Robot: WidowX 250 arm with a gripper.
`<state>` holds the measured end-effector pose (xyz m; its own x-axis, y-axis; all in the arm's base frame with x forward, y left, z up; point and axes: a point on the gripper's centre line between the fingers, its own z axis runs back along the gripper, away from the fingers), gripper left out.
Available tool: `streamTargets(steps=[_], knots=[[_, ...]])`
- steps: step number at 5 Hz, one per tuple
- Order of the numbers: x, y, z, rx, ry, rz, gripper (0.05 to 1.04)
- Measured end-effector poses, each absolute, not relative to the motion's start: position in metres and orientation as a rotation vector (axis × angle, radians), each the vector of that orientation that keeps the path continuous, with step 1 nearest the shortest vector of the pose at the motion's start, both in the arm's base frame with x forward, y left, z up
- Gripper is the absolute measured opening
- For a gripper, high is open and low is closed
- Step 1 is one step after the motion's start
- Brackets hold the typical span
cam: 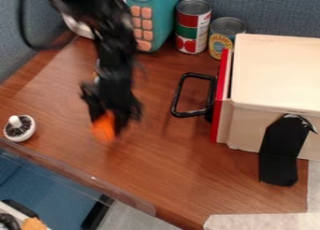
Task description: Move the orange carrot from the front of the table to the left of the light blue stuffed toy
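While tight around an orange object (104,127), tool (112,120) between white knob (19,128) and black handle (178,96)

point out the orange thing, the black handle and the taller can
orange thing (104,126): camera view, on its middle
black handle (187,115): camera view, on its lower bar
taller can (187,31): camera view, on its green band

Black two-finger gripper (111,120) over wooden tabletop (169,163), blurred, orange object (104,126) between fingers. White-rimmed round knob (19,128) near table's left edge. Right: cream box (278,72) with red front edge (221,98), black loop handle (193,95). Behind: two food cans (193,26) side by side, teal toy (157,18) with pink buttons.
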<state>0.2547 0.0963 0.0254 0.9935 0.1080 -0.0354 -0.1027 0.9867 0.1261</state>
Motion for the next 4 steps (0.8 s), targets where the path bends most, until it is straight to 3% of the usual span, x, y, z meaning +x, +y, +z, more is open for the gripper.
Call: streamTargets(steps=[1, 2, 4], knots=[[0.280, 0.143, 0.052, 0.118, -0.030, 0.229, 0.531], [0.308, 0.198, 0.060, 0.091, -0.059, 0.365, 0.531], [0.346, 0.247, 0.018, 0.169, -0.017, 0.369, 0.531]])
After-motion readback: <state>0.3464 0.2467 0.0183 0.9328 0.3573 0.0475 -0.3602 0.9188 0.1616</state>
